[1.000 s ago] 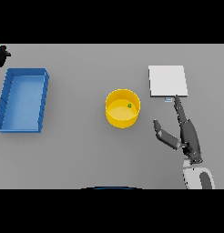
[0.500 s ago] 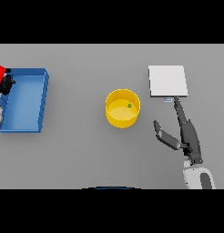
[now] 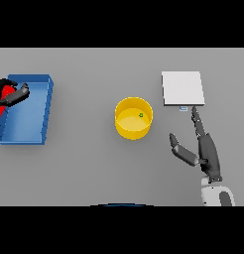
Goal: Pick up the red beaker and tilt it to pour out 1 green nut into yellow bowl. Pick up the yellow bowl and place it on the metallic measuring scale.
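your right hand (image 3: 206, 151) lies flat right of the yellow bowl (image 3: 134, 118), fingers straight toward the metallic measuring scale (image 3: 182, 88), thumb spread toward the bowl, holding nothing. bare table (image 3: 94, 163) separates bowl, hand and scale. one green nut (image 3: 141, 115) sits in the bowl. far left of the bowl, your left hand (image 3: 12, 94) curls round the red beaker (image 3: 1, 99) over the blue tray (image 3: 45, 109).

The yellow bowl (image 3: 134, 118) stands mid-table with one green nut (image 3: 141, 115) inside. The left hand (image 3: 12, 95) grips the red beaker (image 3: 2, 96) over the blue tray (image 3: 42, 119). The right hand (image 3: 203, 146) lies flat, fingers straight, just below the scale (image 3: 182, 88).
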